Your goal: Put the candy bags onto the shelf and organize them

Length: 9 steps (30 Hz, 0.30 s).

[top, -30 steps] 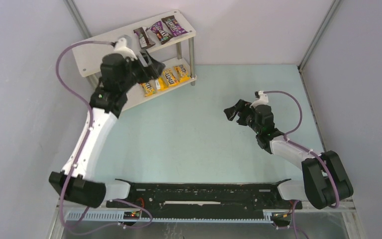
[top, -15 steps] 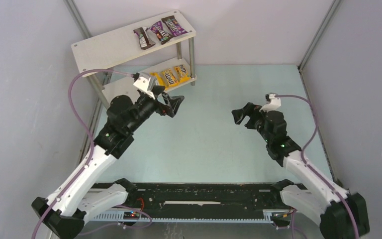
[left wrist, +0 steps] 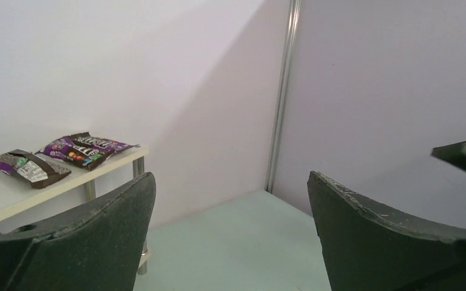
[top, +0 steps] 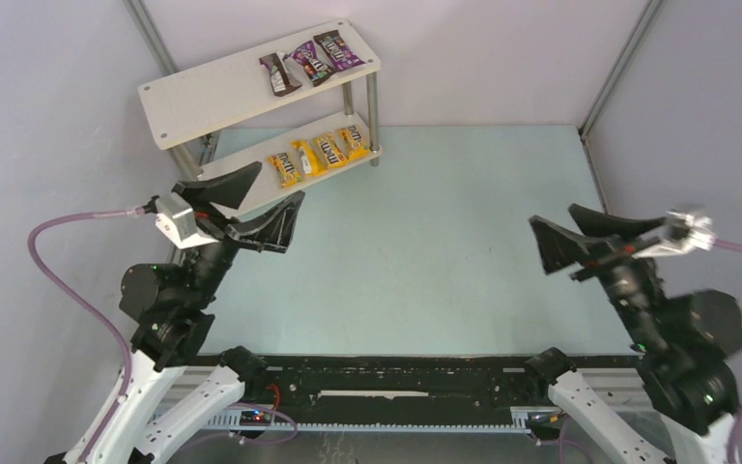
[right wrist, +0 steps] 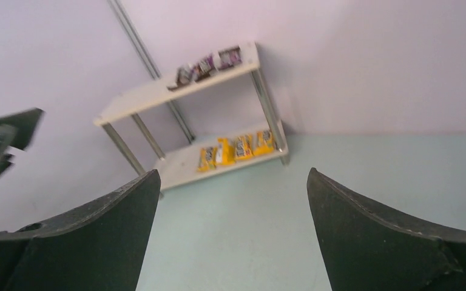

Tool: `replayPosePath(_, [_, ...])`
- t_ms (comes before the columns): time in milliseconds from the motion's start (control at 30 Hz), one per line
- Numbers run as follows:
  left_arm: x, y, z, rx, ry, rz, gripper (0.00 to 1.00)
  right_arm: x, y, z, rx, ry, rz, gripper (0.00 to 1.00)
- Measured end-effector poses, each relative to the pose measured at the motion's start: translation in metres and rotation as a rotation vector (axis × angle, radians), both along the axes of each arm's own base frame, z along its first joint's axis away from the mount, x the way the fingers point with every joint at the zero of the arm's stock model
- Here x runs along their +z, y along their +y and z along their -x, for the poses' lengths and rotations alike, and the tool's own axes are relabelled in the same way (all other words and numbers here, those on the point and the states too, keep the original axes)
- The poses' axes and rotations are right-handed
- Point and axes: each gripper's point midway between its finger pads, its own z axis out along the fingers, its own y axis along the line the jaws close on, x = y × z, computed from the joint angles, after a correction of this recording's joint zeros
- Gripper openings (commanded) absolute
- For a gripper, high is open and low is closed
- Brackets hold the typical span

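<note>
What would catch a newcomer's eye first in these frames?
The shelf in the far left corner is already stocked. Four yellow candy bags sit in a row on its lower tier, and two purple bags and a dark brown bag sit at the right end of the top tier. The left gripper and right gripper are both raised, wide open and empty.
</note>
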Motion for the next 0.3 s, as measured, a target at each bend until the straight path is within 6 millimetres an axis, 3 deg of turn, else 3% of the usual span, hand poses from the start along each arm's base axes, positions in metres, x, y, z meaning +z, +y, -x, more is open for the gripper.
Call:
replayPosePath(67, [0.004, 0.004, 0.005, 0.002, -0.015, 0.014, 1.00, 0.024, -0.010, 0.022, 0.008, -0.056, -0.031, 1.00])
replayPosePath(133, [0.006, 0.007, 0.007, 0.009, -0.021, 0.022, 1.00, 0.032, -0.012, 0.038, 0.034, -0.080, -0.048, 1.00])
replayPosePath(300, [-0.004, 0.015, 0.011, 0.030, -0.018, 0.036, 1.00, 0.016, -0.006, 0.055, 0.108, -0.040, -0.032, 1.00])
